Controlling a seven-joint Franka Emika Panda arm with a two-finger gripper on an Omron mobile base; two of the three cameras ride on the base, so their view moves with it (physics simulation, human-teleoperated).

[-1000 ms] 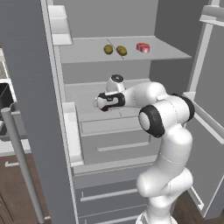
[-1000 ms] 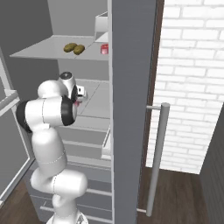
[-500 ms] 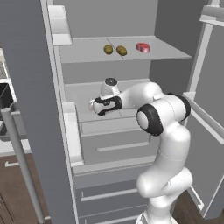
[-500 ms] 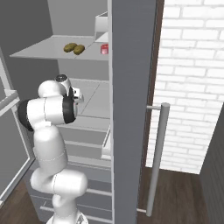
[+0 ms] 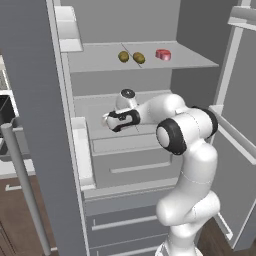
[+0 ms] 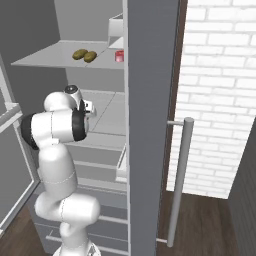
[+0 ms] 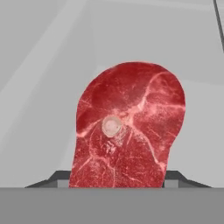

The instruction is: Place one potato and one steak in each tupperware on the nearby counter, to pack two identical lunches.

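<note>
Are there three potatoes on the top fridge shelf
No, the left base view shows two potatoes side by side on the top shelf, with a red steak to their right.

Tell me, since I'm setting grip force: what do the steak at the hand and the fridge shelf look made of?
Steak: raw meat, red with pale marbling and a round bone, likely soft. Fridge shelf: smooth matte grey, plastic or coated metal; cannot tell which.

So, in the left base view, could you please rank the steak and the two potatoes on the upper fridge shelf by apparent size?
1. Steak, slightly the largest.
2. The left potato and right potato look alike, so I would not rank them.
</note>
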